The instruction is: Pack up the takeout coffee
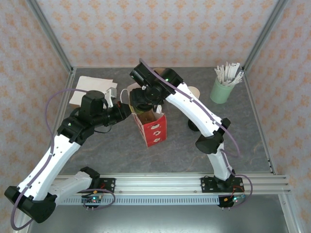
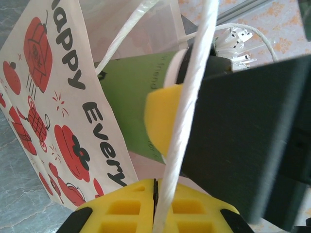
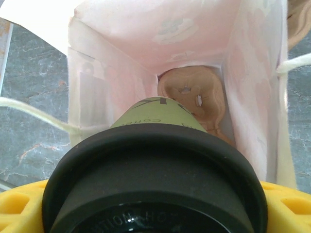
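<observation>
A takeout coffee cup (image 3: pixel 156 115), green with a black lid (image 3: pixel 150 179), hangs lid-up over the open mouth of a red-and-white paper bag (image 1: pixel 154 130). My right gripper (image 3: pixel 155 206) is shut on the cup just under the lid, one yellow finger (image 3: pixel 19 208) on each side. At the bottom of the bag lies a brown pulp carrier (image 3: pixel 194 94). My left gripper (image 2: pixel 156 187) is shut on the bag's white cord handle (image 2: pixel 190 107), at the bag's left side (image 1: pixel 125 110). The cup's green wall (image 2: pixel 127 94) shows past the printed bag wall (image 2: pixel 58 97) in the left wrist view.
A pale mint cup of white sticks (image 1: pixel 222 88) stands at the back right. White paper sheets (image 1: pixel 91 86) lie at the back left. A tan round thing (image 1: pixel 194 91) sits behind the right arm. Metal frame posts and a rail edge the table.
</observation>
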Robot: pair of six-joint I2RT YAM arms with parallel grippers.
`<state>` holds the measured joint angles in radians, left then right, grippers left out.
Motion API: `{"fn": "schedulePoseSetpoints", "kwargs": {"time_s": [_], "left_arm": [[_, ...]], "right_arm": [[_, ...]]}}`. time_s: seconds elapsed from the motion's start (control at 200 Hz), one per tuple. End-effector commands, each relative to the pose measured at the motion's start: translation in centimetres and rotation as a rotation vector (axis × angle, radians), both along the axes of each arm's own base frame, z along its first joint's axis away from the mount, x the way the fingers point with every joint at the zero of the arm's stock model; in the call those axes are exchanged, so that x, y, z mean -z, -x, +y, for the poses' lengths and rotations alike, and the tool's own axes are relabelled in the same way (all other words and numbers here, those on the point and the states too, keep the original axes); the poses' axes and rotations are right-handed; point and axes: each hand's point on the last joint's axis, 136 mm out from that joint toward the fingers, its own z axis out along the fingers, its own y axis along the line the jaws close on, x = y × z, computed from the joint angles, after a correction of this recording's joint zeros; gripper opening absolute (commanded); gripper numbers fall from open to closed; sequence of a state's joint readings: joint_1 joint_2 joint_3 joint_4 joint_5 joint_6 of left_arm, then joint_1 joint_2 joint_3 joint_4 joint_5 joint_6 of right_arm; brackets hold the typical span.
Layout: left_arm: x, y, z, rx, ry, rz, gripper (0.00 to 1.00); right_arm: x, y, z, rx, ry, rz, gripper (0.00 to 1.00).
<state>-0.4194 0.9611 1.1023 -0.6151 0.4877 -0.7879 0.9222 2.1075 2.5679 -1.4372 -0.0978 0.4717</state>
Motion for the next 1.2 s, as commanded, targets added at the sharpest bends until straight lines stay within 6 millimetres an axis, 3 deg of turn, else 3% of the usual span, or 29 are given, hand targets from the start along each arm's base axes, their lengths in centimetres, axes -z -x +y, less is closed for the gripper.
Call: {"fn": "schedulePoseSetpoints", "kwargs": {"time_s": [0.0, 0.24, 0.44, 0.786, 1.031, 1.196], "left_arm": [[-0.5, -0.2, 0.0, -0.015, 0.014, -0.028, 0.07], [-0.3, -0.1, 0.3, -0.027, 0.005, -0.024, 0.07], [0.0, 0.0, 0.7, -0.038, -0.022, -0.016, 0.07], [0.2, -0.1, 0.7, -0.042, -0.028, -0.01, 0.07], [-0.1, -0.4, 0.4, -0.034, -0.012, -0.016, 0.07], [-0.6, -0.4, 0.0, -0.021, 0.007, -0.024, 0.07]], "right_arm": [[0.3, -1.1, 0.7, 0.029, 0.006, -0.042, 0.67], [2.4, -0.7, -0.6, 0.028, 0.112, -0.004, 0.67], [2.8, 0.4, -3.0, 0.03, 0.213, 0.008, 0.68], [3.9, 1.9, -5.3, 0.015, 0.332, 0.071, 0.68], [3.3, 1.9, -7.4, 0.035, 0.424, 0.039, 0.68], [3.0, 1.7, -7.5, 0.029, 0.434, 0.023, 0.68]]}}
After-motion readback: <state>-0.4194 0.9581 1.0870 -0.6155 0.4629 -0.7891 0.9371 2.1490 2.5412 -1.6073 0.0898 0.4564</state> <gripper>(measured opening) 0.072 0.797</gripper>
